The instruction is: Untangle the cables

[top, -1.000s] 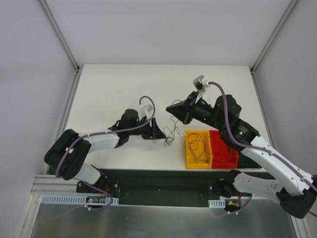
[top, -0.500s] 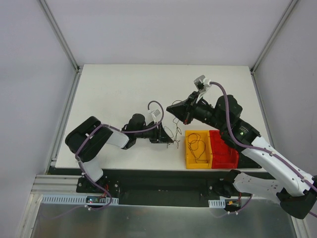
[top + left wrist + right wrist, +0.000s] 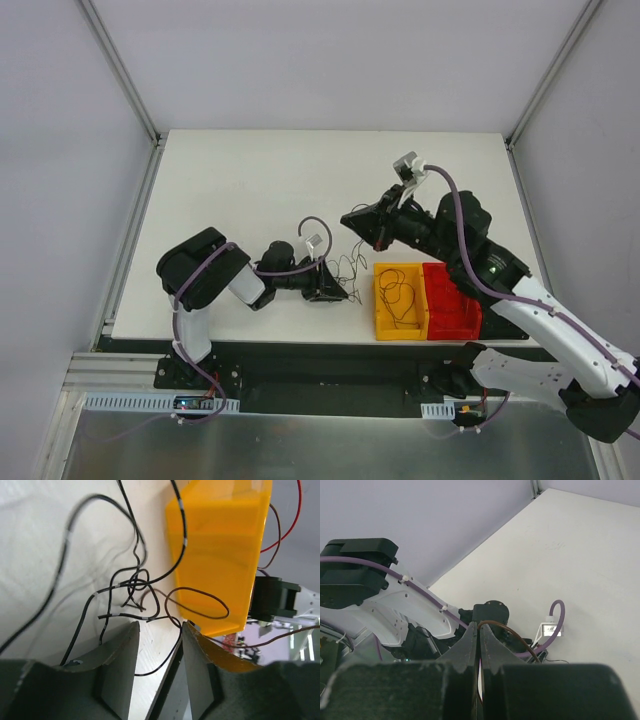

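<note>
The cables (image 3: 350, 267) are a small tangle of thin black and brown wires on the white table, just left of the yellow bin (image 3: 385, 322). In the left wrist view the black tangle (image 3: 131, 584) lies just ahead of my left gripper (image 3: 160, 626), which is open and low at the table; one black strand runs between its fingers. A brown loop (image 3: 200, 602) lies against the yellow bin (image 3: 220, 540). My left gripper (image 3: 338, 292) sits at the tangle's near-left side. My right gripper (image 3: 348, 218) hangs above the tangle, shut on a brown wire (image 3: 512, 630).
A red bin (image 3: 452, 305) stands against the yellow bin's right side. More thin wires (image 3: 398, 295) lie in the yellow bin, and a red wire (image 3: 296, 515) shows beyond it. The table's front edge (image 3: 300, 340) is close below the left gripper.
My left arm has swung right and nearer to the front edge, bringing its gripper up to the tangle beside the yellow bin. The right arm has barely moved.
</note>
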